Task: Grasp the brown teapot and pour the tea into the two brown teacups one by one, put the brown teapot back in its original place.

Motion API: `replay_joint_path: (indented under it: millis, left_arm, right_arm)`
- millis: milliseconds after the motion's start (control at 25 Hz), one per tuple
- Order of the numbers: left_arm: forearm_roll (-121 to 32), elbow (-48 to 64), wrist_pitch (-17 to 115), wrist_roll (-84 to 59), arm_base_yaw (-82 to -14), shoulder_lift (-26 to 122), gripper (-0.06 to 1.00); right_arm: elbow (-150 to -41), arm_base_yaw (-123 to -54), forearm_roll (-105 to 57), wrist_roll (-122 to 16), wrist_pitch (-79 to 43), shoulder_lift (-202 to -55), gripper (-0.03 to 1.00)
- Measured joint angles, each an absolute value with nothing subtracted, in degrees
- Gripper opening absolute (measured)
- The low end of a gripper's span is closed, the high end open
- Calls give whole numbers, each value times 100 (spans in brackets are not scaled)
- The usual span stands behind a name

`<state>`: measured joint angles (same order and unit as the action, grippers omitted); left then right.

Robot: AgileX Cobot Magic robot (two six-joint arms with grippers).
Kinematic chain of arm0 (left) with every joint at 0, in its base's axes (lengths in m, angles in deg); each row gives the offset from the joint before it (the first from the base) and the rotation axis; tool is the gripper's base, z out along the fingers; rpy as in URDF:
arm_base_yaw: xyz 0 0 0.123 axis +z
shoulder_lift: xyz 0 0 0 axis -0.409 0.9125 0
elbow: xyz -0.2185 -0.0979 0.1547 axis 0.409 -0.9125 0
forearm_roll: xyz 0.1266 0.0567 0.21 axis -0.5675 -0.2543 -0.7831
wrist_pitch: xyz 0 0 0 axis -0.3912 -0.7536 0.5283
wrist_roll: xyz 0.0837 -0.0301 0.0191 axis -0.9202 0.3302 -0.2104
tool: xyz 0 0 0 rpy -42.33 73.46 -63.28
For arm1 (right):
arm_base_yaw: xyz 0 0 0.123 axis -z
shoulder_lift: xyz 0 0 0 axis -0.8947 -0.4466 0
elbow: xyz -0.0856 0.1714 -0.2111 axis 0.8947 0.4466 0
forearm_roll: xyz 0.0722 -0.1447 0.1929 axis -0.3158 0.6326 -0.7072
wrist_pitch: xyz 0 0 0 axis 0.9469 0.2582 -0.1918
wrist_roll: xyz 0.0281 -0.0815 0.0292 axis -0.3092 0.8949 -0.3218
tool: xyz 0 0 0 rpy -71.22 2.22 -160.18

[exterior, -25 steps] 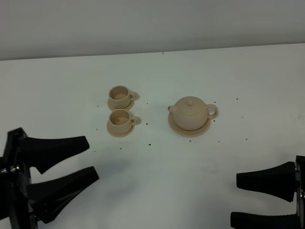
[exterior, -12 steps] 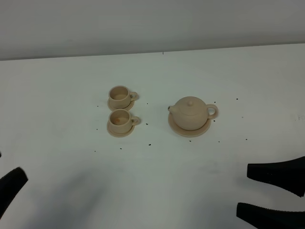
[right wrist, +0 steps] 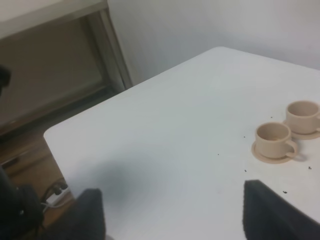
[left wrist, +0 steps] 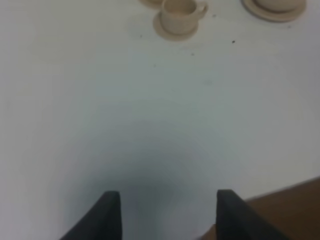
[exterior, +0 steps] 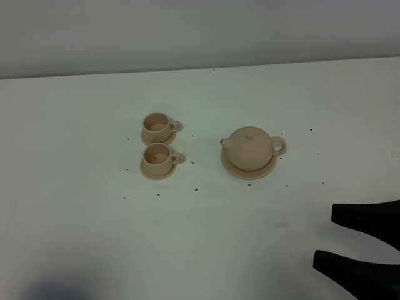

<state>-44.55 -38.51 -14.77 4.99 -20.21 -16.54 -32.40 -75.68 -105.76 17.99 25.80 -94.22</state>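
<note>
Teapot (exterior: 250, 147) sits on its saucer (exterior: 249, 174), whole only in the high view, with two cups (exterior: 157, 158) off its spout side. Left gripper (left wrist: 167, 220) shows only in its own wrist view, released and empty. Right gripper (exterior: 350, 240) hangs well off the teapot's handle side, spread wide, holding nothing.

Btwn the right pincer (exterior: 325, 237) & the teapot (exterior: 250, 149) only bare bench (exterior: 206, 237) was seen, so that approach was left open. The pot's loop handle was turned to the right side, unblocked. A clear lane was left btwn the teapot & the cups. The far cup (exterior: 157, 127) & near cup (exterior: 157, 159) were set close, their saucers (exterior: 156, 175) nearly touching, w/ little room btwn. Ahead of the left pincer (left wrist: 167, 200) the bench was bare up to the near cup.
</note>
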Motion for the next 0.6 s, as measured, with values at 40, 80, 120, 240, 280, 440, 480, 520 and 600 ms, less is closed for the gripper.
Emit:
replay_joint_path:
  millis: [40, 80, 120, 240, 280, 440, 480, 520, 600]
  left_arm:
    - [-4481, -3886, -1475, 592, -2021, -1654, 44]
    - [-4494, -3942, -1437, 682, -2021, -1654, 43]
    - [-4509, -3999, -1416, 768, -2021, -1654, 42]
    - [-4672, -4046, -1229, 915, -2021, -1654, 39]
    - [-4705, -4057, -1171, 962, -2021, -1654, 38]
    - [-4595, -4195, -811, 1085, -2021, -1671, 35]
    - [-4505, -4221, -768, 1085, -2021, -1671, 34]
    - [-4429, -4243, -746, 1085, -2021, -1671, 33]
    - [-4372, -4266, -722, 1085, -2021, -1671, 32]
  right_arm:
    - [-3240, -7568, -10576, 1786, 2580, -9422, 58]
    - [-3240, -7568, -10576, 1786, 2580, -9422, 58]
    - [-3240, -7568, -10576, 1786, 2580, -9422, 58]
    - [-3240, -7568, -10576, 1763, 2580, -9422, 58]
    - [-3240, -7568, -10576, 1763, 2580, -9422, 58]
    - [-3240, -7568, -10620, 1743, 2580, -9415, 58]
    - [-3240, -7568, -10620, 1743, 2580, -9415, 58]
    - [-3240, -7568, -10620, 1743, 2580, -9415, 58]
    - [-3240, -7568, -10626, 1743, 2580, -9415, 58]
